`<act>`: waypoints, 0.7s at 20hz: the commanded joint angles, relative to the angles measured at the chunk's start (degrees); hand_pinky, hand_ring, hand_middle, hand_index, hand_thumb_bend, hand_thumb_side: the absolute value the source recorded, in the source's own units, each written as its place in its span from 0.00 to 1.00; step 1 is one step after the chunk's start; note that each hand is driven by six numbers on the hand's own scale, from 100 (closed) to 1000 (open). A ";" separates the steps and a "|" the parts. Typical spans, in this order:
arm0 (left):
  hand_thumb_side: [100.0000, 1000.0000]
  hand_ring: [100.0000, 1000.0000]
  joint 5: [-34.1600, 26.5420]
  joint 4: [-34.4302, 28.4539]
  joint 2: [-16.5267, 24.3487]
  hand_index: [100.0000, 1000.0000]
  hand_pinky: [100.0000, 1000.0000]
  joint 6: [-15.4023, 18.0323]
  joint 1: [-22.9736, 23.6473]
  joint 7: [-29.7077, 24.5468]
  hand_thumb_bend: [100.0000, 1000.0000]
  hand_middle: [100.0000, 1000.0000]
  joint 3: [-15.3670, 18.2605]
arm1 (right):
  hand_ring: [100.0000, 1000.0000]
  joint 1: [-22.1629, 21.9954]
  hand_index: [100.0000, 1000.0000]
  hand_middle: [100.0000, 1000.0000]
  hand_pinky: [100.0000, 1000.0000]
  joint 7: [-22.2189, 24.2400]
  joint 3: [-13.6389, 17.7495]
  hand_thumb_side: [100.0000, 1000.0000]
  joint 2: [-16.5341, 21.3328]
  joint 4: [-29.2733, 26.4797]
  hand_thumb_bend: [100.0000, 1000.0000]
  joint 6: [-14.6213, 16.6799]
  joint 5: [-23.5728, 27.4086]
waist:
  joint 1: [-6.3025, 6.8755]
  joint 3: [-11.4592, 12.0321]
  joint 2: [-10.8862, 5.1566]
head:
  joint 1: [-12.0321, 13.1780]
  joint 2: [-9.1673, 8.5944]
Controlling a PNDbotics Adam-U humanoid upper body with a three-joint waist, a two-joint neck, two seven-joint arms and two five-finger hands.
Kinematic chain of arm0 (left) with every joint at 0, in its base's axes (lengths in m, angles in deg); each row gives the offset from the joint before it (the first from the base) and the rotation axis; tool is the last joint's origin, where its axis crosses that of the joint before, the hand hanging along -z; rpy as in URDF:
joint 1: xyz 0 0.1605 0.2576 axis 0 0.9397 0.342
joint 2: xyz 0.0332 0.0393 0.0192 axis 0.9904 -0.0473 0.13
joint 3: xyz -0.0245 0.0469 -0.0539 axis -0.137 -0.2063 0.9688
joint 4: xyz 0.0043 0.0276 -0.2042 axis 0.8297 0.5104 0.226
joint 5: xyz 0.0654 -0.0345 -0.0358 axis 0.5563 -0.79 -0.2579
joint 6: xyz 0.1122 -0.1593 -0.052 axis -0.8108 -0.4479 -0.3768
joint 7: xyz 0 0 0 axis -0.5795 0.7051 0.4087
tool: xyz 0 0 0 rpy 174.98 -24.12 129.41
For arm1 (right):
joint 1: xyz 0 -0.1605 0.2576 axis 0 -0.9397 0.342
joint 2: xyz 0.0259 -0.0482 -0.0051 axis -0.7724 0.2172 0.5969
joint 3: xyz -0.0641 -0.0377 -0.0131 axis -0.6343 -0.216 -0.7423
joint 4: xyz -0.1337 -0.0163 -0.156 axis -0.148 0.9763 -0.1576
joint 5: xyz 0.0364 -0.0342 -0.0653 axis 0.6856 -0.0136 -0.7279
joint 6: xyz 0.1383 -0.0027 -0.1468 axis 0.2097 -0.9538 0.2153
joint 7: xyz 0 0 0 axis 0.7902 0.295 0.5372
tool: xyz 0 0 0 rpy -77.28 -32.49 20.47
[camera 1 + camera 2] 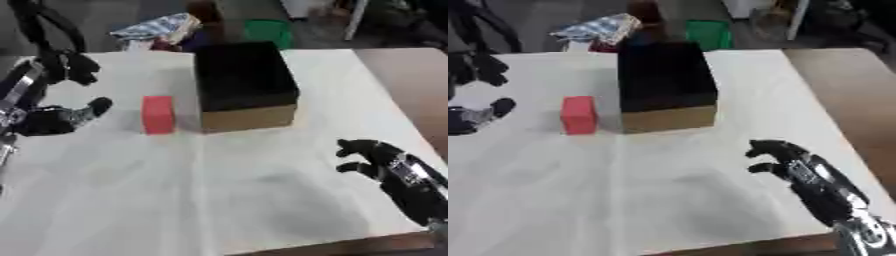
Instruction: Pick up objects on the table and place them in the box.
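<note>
Reaching with my open left hand (61, 119), I fear I could knock the red block (157, 114) over, since it stands right beside the box (245, 82).

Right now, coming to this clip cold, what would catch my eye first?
The red block stands out on the white table, just left of the dark open box at the far middle. The left robot hand sits close to the block's left, while the right robot hand shows near the lower right corner.
</note>
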 commanded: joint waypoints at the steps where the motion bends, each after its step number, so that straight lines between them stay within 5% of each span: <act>1: 0.27 0.63 2.55 0.71 2.75 0.68 0.66 0.06 -1.85 -0.23 0.53 0.66 -0.74 | 1.00 0.57 0.80 0.68 0.73 0.11 0.17 0.79 0.51 -0.55 0.00 0.03 0.10 | 0.15 -0.14 -0.83 | 0.15 -0.59; 14: 0.22 0.71 20.67 16.63 3.99 0.76 0.71 2.51 -13.68 -3.37 0.69 0.72 -8.20 | 1.00 0.55 0.80 0.68 0.73 0.57 -0.30 0.79 0.51 -0.39 0.00 -0.10 0.15 | 0.30 -1.18 -1.19 | 0.39 -0.74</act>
